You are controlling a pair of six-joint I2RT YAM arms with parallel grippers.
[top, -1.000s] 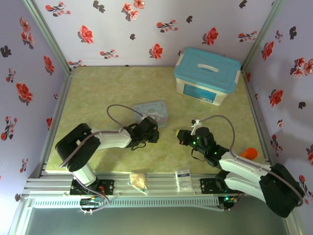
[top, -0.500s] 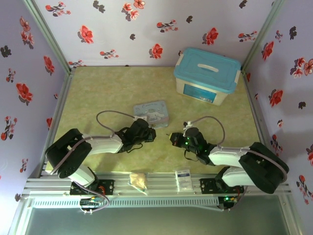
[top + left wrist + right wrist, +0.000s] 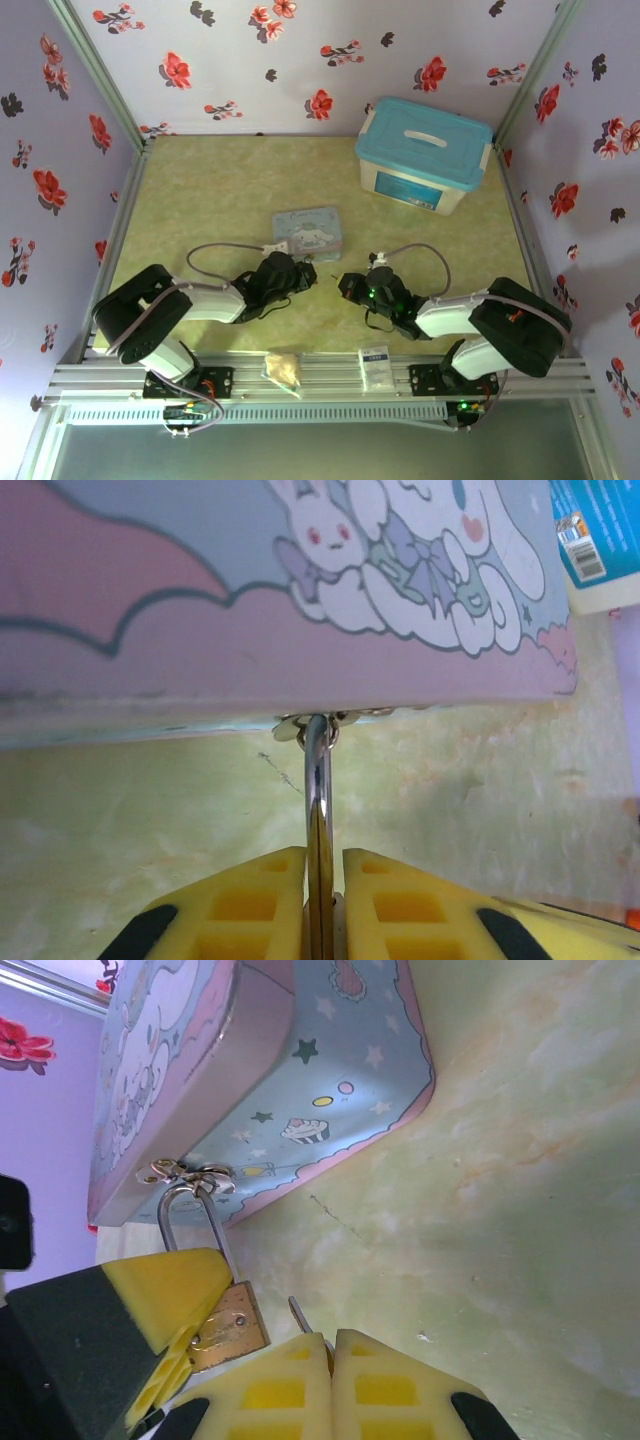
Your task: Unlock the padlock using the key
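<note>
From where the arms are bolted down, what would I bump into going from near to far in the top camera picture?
small white packet on the rail → right gripper → cartoon tin → blue-lidded box

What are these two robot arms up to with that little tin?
The left end effector grips a tiny brass-gold padlock that is hooked through the clasp of a pastel cartoon tin. The right end effector pinches a thin dark grey key, its tip close beside the padlock but not yet inserted.
</note>
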